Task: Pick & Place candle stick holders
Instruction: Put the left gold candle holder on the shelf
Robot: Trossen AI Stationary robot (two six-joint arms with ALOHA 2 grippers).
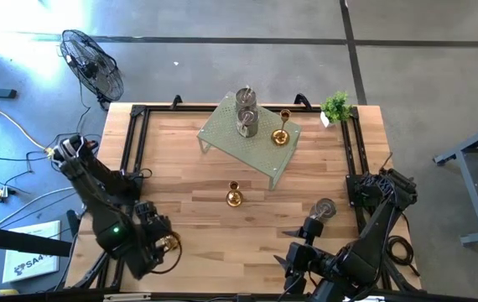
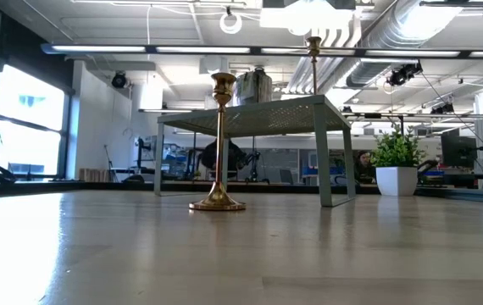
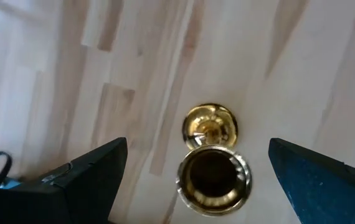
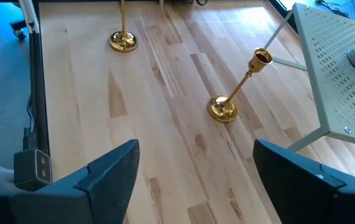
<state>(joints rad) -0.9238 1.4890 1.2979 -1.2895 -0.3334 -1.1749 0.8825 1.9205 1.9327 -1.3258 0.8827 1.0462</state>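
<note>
A gold candle stick holder (image 3: 213, 177) stands upright on its round base (image 3: 210, 126) near the table's near left corner. My left gripper (image 1: 168, 245) hangs over it, open and pointing down, with one finger on each side of the holder's cup and touching nothing. A second gold holder (image 1: 234, 197) stands on its base mid-table. A third gold holder (image 1: 283, 134) and two grey cups (image 1: 246, 111) sit on the green rack (image 1: 222, 134). Another grey cup (image 1: 324, 208) stands on the table beside my right arm. My right gripper (image 1: 288, 248) waits open at the near right.
The perforated rack (image 2: 250, 114) stands on thin legs at the table's far middle. A small potted plant (image 1: 335, 106) sits at the far right corner. Black rails (image 1: 130, 143) run along the table's left, right and far edges. Bare wood lies between the rack and both arms.
</note>
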